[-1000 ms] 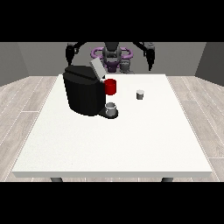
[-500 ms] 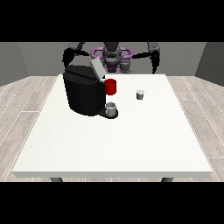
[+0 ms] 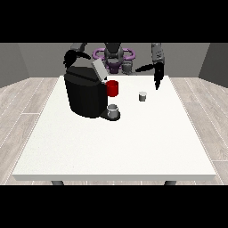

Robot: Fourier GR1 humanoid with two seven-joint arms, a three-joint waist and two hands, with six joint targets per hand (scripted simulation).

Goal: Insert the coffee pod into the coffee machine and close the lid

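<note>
Grey walls and pale plank flooring surround the white table (image 3: 111, 147). The robot hand (image 3: 156, 76) at the view's right hangs with fingers straight, pointing down; the coffee pod (image 3: 142, 96) stands just below and inward of it, apart. Farther inward sits the black coffee machine (image 3: 85, 93), lid (image 3: 99, 70) raised, beside a red cup (image 3: 112, 88). The robot hand (image 3: 70, 58) at the view's left hovers behind the machine; whether it is spread I cannot tell.

the coffee machine (image 3: 85, 94) hides part of the hand at the view's left (image 3: 70, 58).
</note>
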